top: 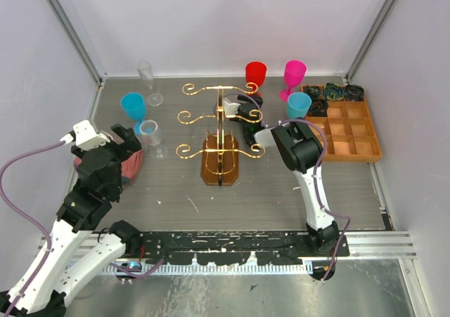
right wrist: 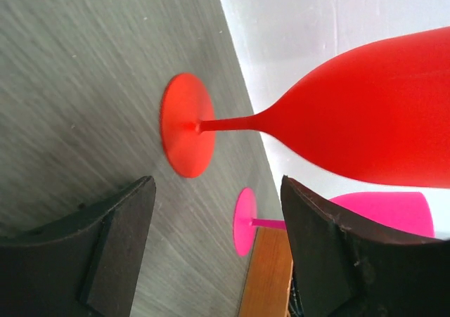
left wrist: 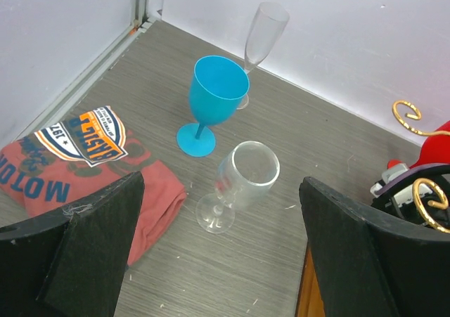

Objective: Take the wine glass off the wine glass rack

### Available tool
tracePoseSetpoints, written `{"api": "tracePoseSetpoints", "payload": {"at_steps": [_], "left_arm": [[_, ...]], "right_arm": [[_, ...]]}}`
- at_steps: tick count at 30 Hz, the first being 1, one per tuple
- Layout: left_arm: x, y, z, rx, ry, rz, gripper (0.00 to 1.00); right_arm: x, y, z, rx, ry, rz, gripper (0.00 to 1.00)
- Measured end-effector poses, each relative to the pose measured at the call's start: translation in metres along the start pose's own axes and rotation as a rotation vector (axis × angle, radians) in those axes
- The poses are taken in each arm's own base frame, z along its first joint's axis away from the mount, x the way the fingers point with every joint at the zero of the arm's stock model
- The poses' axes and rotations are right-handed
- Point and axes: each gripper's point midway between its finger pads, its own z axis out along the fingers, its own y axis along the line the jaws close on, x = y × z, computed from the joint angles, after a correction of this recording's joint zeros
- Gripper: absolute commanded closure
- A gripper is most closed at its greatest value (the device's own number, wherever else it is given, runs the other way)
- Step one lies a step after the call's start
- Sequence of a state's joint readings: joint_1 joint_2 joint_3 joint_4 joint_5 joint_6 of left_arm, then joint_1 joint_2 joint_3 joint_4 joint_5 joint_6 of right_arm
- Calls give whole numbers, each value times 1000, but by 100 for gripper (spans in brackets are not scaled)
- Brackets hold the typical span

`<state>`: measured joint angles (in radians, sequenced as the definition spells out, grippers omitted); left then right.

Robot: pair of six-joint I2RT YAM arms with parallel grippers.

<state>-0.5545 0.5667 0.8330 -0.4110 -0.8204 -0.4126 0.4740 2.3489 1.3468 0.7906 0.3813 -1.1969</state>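
The gold wire wine glass rack (top: 221,124) stands mid-table on its brown base (top: 220,166); I see no glass hanging on its arms. A red wine glass (top: 256,74) stands on the table just behind the rack's right arms. In the right wrist view the red glass (right wrist: 365,113) fills the top right, with its foot (right wrist: 186,134) on the table. My right gripper (top: 246,110) is open and empty beside the rack's right arms, and the red glass's stem lies just beyond its fingertips (right wrist: 214,190). My left gripper (top: 125,138) is open and empty high above the table, to the left of a clear glass (left wrist: 242,183).
A blue glass (top: 133,106), a clear flute (top: 146,78) and a red cloth (top: 131,166) are at the left. A pink glass (top: 294,74) and another blue glass (top: 298,105) stand by the orange-brown compartment tray (top: 351,131) at the right. White walls enclose the table.
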Motion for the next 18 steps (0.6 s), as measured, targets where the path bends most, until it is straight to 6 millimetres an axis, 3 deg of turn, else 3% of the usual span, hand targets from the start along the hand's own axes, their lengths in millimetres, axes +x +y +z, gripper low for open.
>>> {"api": "tracePoseSetpoints", "payload": {"at_steps": [11,18], "left_arm": [[-4,2,-6,19,-7,-35,2],[-4,2,-8,25,-7,-48,2]], "right_arm": [[-5,17,-22,-155,24,80,31],[-6,21,-26,-251,68,118,32]]}}
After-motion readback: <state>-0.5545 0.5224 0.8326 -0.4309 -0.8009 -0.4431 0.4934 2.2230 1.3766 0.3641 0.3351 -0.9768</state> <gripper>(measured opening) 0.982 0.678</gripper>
